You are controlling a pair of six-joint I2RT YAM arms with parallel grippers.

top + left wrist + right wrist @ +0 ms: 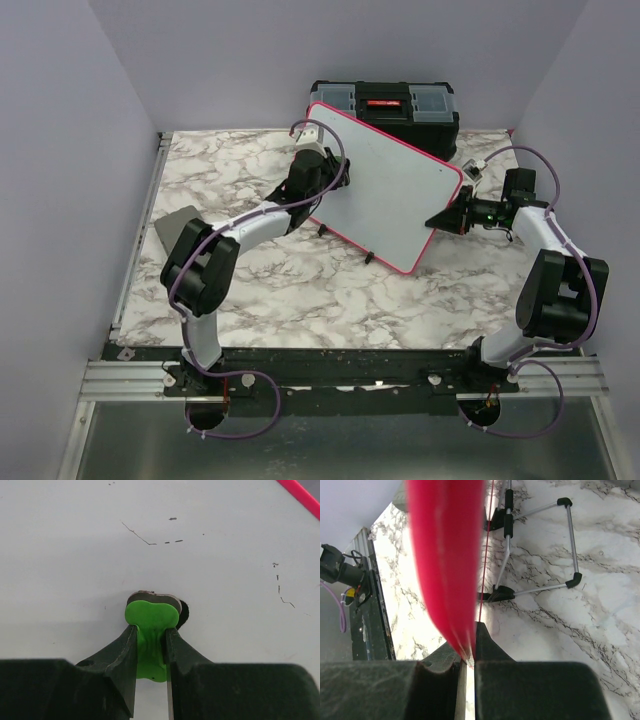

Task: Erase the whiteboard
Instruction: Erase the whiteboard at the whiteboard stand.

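Nearest the arm bases, the marbled table (300,290) lies bare but for a grey pad (178,225) at its left edge. Further in, the left gripper (150,630) is clamped on a green eraser (151,615), whose dark felt end is pressed against the white face of the whiteboard (390,185). On the other side, the right gripper (467,641) is closed tight on the pink rim (447,555) at the whiteboard's right-hand edge, seemingly to steady it. The whiteboard stands tilted on a wire stand (570,545) mid-table, turned at an angle, and behind its far corner sits a black toolbox (385,100). The wiping step looks to be well along: the face is mostly clean, with only thin dark marks (137,534) above the eraser and a few more toward the right. The next move probably calls for sliding the eraser up and then across over those remnants, keeping the felt flat and the pressure light enough that the stand does not skid, while the right grip holds firm. The felt's contact patch is hidden under the eraser, the rim is blurred in the right wrist view, and from above the marks are too faint to find.
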